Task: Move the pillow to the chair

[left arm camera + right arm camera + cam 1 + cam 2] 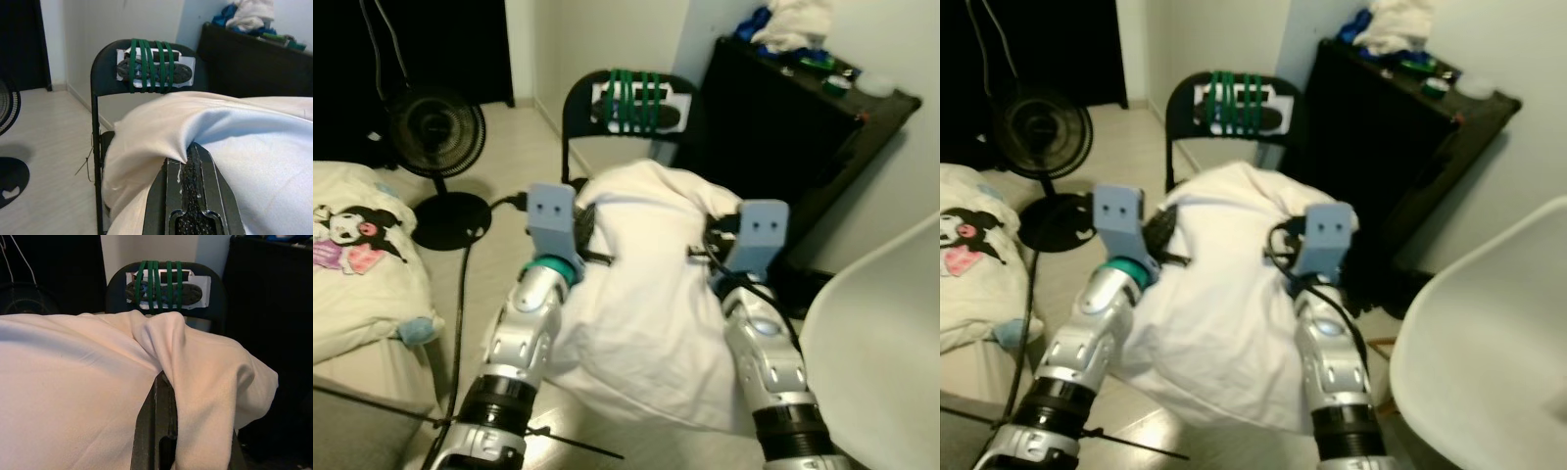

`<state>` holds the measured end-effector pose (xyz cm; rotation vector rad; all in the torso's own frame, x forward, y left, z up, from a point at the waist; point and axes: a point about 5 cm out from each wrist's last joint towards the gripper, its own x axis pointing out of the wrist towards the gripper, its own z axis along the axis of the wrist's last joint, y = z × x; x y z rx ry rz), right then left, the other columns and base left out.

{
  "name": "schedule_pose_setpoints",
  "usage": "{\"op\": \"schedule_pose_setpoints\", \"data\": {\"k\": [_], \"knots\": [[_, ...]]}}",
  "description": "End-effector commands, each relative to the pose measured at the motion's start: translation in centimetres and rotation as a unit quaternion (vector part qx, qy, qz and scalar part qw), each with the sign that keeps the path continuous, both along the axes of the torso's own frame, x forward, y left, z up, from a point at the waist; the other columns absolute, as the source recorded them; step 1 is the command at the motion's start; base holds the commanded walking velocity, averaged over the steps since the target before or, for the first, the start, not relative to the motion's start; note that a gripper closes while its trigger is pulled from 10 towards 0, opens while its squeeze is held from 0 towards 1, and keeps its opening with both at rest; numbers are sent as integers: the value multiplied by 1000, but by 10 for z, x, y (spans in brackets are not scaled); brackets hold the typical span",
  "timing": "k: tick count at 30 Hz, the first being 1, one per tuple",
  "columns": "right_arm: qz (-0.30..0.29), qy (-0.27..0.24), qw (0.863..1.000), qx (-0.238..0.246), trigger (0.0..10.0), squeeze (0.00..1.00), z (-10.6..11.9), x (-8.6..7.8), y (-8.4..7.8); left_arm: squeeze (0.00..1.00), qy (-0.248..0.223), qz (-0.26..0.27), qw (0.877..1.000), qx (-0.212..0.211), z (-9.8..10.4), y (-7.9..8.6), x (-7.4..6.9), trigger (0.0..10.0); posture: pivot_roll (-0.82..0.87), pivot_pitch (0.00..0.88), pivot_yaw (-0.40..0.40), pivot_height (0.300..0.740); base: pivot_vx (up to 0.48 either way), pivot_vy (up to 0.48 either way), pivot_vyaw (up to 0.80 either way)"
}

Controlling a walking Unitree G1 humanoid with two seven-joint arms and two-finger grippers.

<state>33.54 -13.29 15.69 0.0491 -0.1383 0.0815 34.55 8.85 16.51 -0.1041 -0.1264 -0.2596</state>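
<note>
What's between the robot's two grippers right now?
The white fabric pillow, pinched by the left gripper and right gripper; both eye views show it, before the black folding chair.

Looking like a home bedroom: bed (357, 284) with cartoon-print bedding sitting beside a standing fan (437, 132), clothes piling on a black dresser (793, 117).

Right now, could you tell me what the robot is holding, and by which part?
The large white fabric pillow, held between both grippers: left gripper and right gripper each pinch a fold of its cover near the far end.
</note>
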Motion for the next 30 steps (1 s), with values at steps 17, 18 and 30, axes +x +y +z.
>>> {"op": "schedule_pose_setpoints", "data": {"k": [17, 18, 30], "knots": [[-15, -22, 1000, 13, 10000, 0, 6, 1, -1, 0, -13, -31, 999, 12, 5, -11, 0, 10000, -54, 0, -27, 740, 358, 0, -280], [-15, -22, 1000, 13, 10000, 0, 6, 1, -2, 0, -14, -30, 999, 12, 5, -11, 1, 10000, -51, 0, -34, 740, 352, 0, 0], [-3, -17, 1000, 7, 10000, 0, 5, 3, 1, 0, -16, -22, 999, 19, 4, -11, -1, 10000, -57, 0, -52, 740, 352, 0, 0]]}}
